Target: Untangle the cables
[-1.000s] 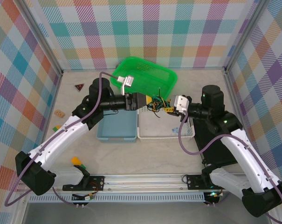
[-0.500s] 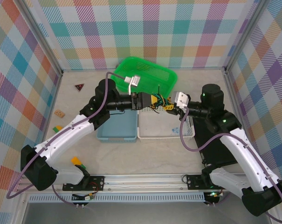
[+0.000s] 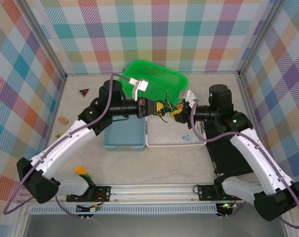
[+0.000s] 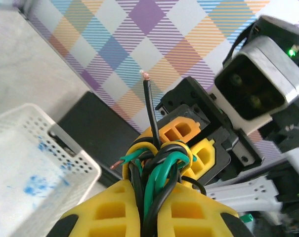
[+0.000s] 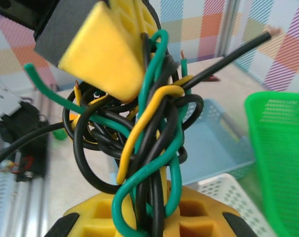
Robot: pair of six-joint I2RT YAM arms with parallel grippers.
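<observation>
I'm watching my left gripper (image 3: 156, 106) and right gripper (image 3: 178, 109) both pinching closed on the knotted black, green and yellow cables (image 3: 167, 107), hanging above the white perforated plastic basket (image 3: 174, 144).

The pale, stone-patterned tabletop (image 3: 154, 168) carries a green basket (image 3: 181, 79) at the far middle. Nearer, a blue tray (image 3: 122, 139) and a white basket (image 3: 171, 140) sit side by side, touching or almost so. A black mat (image 3: 221, 163) lies to the right of the white basket. On the left lie small pieces: a dark triangle (image 3: 83, 92) far, a tan block (image 3: 63, 119), a green-and-yellow bit (image 3: 59, 135), and a yellow-and-green piece (image 3: 81, 171) nearest.
</observation>
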